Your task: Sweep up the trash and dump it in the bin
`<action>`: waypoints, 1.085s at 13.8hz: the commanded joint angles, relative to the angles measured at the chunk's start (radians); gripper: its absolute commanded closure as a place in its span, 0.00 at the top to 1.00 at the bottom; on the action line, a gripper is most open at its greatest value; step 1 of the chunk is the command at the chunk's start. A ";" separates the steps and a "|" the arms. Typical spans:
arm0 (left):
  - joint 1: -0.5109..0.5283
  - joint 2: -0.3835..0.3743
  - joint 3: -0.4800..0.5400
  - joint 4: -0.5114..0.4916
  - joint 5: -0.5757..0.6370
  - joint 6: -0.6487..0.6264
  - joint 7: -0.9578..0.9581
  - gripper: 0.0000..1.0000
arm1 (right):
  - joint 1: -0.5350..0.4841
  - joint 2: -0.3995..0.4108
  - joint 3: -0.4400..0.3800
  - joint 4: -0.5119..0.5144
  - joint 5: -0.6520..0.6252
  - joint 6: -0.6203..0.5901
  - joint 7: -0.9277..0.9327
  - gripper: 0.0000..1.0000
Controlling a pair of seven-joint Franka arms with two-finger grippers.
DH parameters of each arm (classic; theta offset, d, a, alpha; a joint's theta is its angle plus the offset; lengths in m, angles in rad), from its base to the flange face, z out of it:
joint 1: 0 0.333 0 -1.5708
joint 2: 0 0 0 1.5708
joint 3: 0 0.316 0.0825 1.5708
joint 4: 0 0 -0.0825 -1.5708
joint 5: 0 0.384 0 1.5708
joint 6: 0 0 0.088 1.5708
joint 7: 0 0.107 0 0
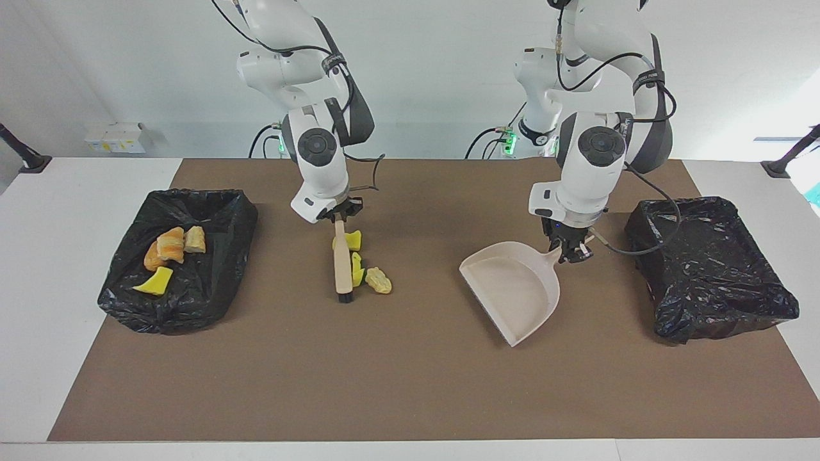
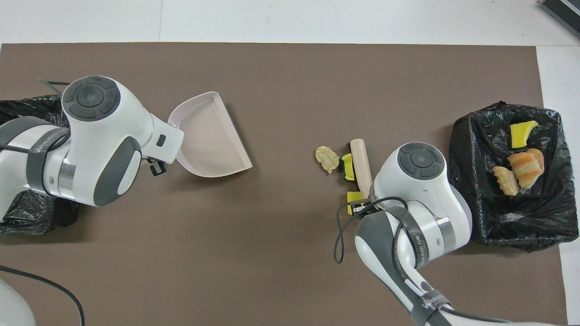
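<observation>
Brush (image 1: 343, 264) handle top hides inside the clamped right gripper (image 1: 339, 218); left gripper (image 1: 572, 251) clasps the dustpan (image 1: 512, 288) handle.

Beige dustpan (image 1: 512, 291), beige brush (image 1: 342, 262) with black bristles, yellow and tan trash (image 1: 368, 276), brown mat (image 1: 410, 384)

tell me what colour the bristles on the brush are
Black, on the beige brush; the bristles show best in the facing view.

Facing and overhead cameras, shared table (image 1: 410, 384)
</observation>
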 commanded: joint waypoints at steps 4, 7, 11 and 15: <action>-0.034 -0.093 -0.009 -0.136 0.062 0.012 0.037 0.00 | 0.115 0.069 0.005 0.030 0.077 0.089 0.179 0.00; -0.084 -0.093 -0.010 -0.166 0.064 0.033 0.039 0.00 | 0.152 0.091 0.006 0.078 0.107 0.085 0.206 0.00; -0.118 -0.093 -0.010 -0.227 0.062 0.108 0.043 0.00 | 0.228 0.161 0.006 0.157 0.141 0.098 0.272 0.00; -0.126 -0.079 -0.012 -0.230 0.061 0.128 0.043 0.00 | 0.294 0.183 0.006 0.177 0.198 0.135 0.297 0.00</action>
